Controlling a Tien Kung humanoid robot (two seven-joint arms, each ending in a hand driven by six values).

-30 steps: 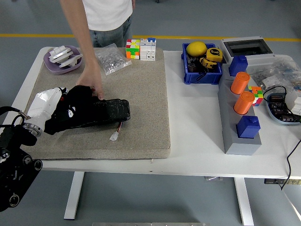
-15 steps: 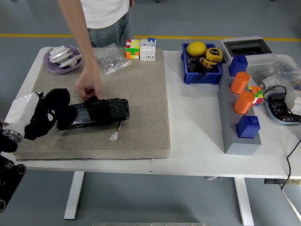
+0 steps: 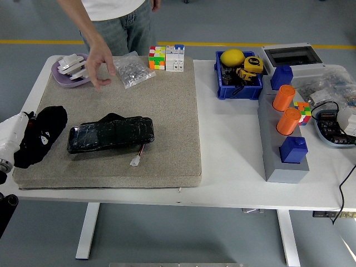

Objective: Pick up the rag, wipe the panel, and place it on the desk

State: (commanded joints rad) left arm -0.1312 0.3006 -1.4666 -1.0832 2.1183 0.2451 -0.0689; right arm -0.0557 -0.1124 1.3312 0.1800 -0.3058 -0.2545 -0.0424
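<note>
The black panel (image 3: pixel 111 133) lies on the beige mat (image 3: pixel 167 111), left of centre, with a small white plug (image 3: pixel 135 162) on wires at its front. A black rag (image 3: pixel 41 136) lies at the mat's left edge, just left of the panel. My left hand (image 3: pixel 12 138), white, is at the picture's left edge with the rag bunched around it. A person's hand (image 3: pixel 99 64) hovers above the mat's back left, clear of the panel.
A purple dish (image 3: pixel 72 71) and a clear bag of small parts (image 3: pixel 130 69) sit at the mat's back left, cube puzzles (image 3: pixel 157 58) behind. A blue bin (image 3: pixel 238 78), a grey rack with orange cylinders (image 3: pixel 285 119) and cables stand to the right.
My left hand has pulled the rag left, off the panel to the mat's left edge. The person's hand has let go of the panel and lifted back toward the purple dish.
</note>
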